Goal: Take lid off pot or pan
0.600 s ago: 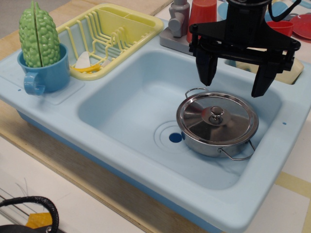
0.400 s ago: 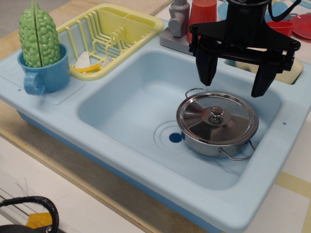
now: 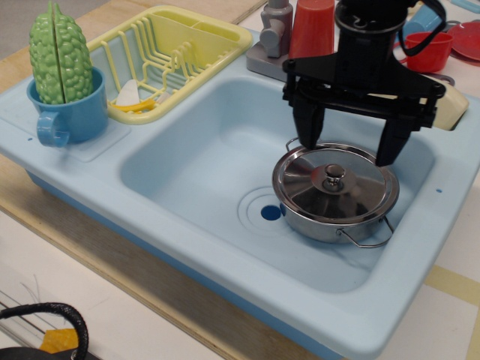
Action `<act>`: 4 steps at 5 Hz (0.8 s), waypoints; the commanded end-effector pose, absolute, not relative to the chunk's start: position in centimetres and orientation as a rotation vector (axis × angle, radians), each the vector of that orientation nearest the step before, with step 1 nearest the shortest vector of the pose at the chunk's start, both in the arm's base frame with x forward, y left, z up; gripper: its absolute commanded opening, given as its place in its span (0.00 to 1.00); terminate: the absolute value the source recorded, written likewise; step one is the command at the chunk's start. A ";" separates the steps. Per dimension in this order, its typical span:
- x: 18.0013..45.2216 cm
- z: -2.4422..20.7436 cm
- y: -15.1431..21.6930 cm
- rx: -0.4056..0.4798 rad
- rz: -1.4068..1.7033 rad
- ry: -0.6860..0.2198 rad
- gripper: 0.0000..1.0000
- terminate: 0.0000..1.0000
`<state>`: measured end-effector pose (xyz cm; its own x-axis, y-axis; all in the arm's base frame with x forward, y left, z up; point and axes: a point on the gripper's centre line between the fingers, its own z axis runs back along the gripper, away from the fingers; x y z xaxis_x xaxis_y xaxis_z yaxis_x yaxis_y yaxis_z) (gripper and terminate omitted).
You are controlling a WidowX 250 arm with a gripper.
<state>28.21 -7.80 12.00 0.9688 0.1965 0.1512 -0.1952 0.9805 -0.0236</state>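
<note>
The pincer (image 3: 350, 153) hangs with its two black fingers spread wide apart, gripping nothing. Just below it sits the lid (image 3: 335, 185), flat on the pot (image 3: 330, 223), its knob under the gap between the fingers. The pot rests in the blue sink (image 3: 187, 165), with the drain hole to the pincer's lower left.

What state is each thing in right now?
Round shiny steel lid: closed on the pot, untouched.
Shallow stainless-steel pot: upright in the sink basin, covered.
Black gripper: jaws open wide, above the lid.
Blue mug: upright, holding a green bumpy vegetable.
</note>
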 end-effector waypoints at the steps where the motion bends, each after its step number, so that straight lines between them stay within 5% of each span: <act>1: 28.8 11.6 -7.1 -0.019 0.233 -0.149 1.00 0.00; 4: 28.4 9.6 -6.2 -0.051 0.243 -0.089 1.00 0.00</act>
<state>27.84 -6.43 8.60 0.9691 0.2416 0.0491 -0.2388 0.9694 -0.0573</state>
